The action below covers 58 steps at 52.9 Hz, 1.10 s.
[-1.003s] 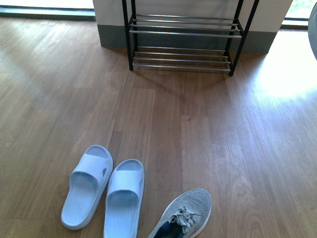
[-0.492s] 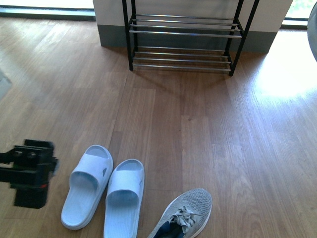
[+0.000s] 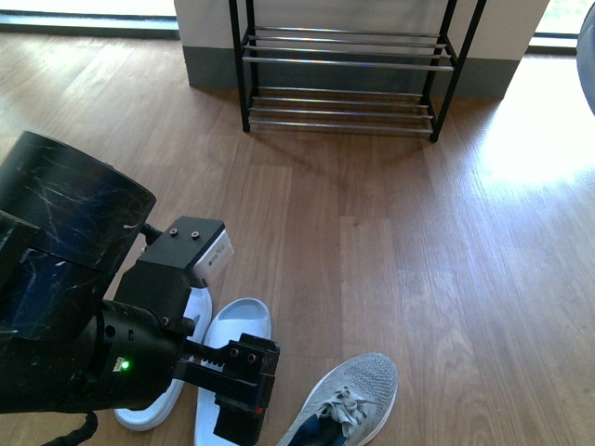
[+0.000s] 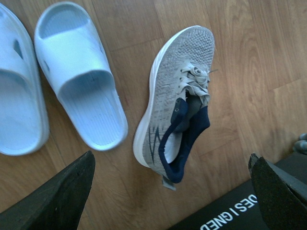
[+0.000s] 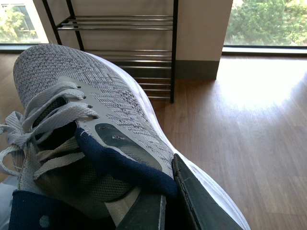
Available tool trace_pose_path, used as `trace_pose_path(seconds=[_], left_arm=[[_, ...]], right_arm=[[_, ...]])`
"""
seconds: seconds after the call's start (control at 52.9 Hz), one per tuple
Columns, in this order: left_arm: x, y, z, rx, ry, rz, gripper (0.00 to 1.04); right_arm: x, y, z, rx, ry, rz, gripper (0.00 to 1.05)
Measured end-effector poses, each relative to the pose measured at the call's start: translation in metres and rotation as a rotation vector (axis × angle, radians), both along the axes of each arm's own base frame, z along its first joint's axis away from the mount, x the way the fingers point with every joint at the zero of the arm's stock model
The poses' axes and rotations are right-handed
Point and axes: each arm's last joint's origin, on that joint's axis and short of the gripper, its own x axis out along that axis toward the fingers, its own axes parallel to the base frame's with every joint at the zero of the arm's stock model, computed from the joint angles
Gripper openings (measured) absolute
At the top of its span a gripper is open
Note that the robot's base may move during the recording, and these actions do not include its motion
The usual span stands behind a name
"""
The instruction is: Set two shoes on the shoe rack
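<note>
Left fingers (image 4: 62, 196) (left wrist view): two dark tips spread wide with only air between them, as the left gripper (image 4: 171, 160) hangs above the floor.
Loose sneaker (image 4: 177, 96): grey knit, white sole, navy lining. It lies sole-down on the wood floor (image 4: 254, 72), framed between the open tips and untouched.
Sandals: the near sandal (image 4: 79, 72) lies just beside the sneaker. The far sandal (image 4: 17, 110) lies against its other side (whether they touch cannot be told).
Black box (image 4: 225, 215): an edge with white lettering, near the sneaker's heel.
Left arm (image 3: 65, 307) (front view): bulky and black, it fills the lower left, covering most of the far sandal and the heel end of the near one.
Gripper from here: over the sandals' heels; the spacing of its fingers cannot be told in this view.
Shoe rack (image 3: 344, 74): black frame and chrome bars, standing against the wall (image 3: 200, 28), well apart from the shoes.
Sneaker from here: at the bottom edge, right of the sandals, toe pointing toward the rack.
Right gripper (image 5: 168, 201) (right wrist view): closed on the held sneaker (image 5: 96, 96), with the right fingers (image 5: 201, 211) pinching its navy collar.
Held sneaker's place: it fills the view, laces tied, toe toward the rack beyond. Whether it is off the floor cannot be told.
</note>
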Motion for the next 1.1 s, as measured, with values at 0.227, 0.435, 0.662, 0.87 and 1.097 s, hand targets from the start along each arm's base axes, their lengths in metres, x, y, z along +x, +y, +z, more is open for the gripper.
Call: trace_pose_path(seconds=[0.227,0.435,0.662,0.87,1.097], left_arm=[[0.009,0.009,-0.044,0.069,0.158,0.051,0.95],[0.015,0.004,-0.064,0.103,0.187,-0.044,0.95],[0.020,-0.005,-0.076,0.103,0.195,-0.128,0.95],[0.033,-0.008,-0.092,0.114,0.193,-0.160,0.95],[0.032,-0.015,-0.108,0.103,0.220,-0.212,0.95]], right_arm=[[0.000,0.000,0.000,0.000,0.000,0.000,0.01],[0.000,0.000,0.000,0.000,0.000,0.000,0.01],[0.000,0.000,0.000,0.000,0.000,0.000,0.01],[0.000,0.000,0.000,0.000,0.000,0.000,0.01],[0.000,0.000,0.000,0.000,0.000,0.000,0.01]])
